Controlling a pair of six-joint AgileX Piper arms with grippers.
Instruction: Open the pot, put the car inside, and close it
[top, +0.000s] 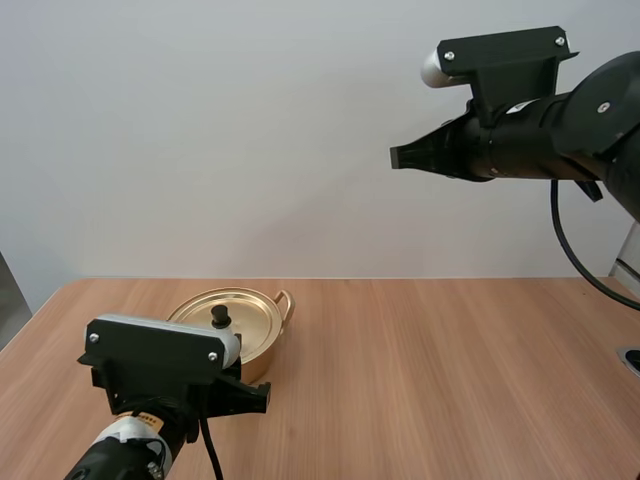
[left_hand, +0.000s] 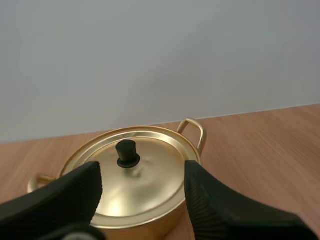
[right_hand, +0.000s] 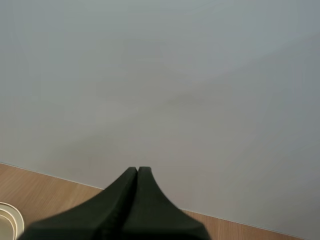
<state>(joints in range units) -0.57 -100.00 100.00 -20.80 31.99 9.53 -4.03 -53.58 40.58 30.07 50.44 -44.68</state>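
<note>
Hovering at lower left of the high view, left gripper (left_hand: 142, 170) spread wide, facing the lidded round gold metal pot (top: 262, 330) on the left of the light wooden table (top: 450, 380), right gripper (top: 396, 158) pressed together empty, upper right.

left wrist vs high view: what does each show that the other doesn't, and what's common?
Left wrist view: the left gripper open, fingers apart, and a second handle on the side that the arm covers from above. High view: the right gripper shut, high above the table. Both: the gold pot, its lid on, with a black knob.
</note>
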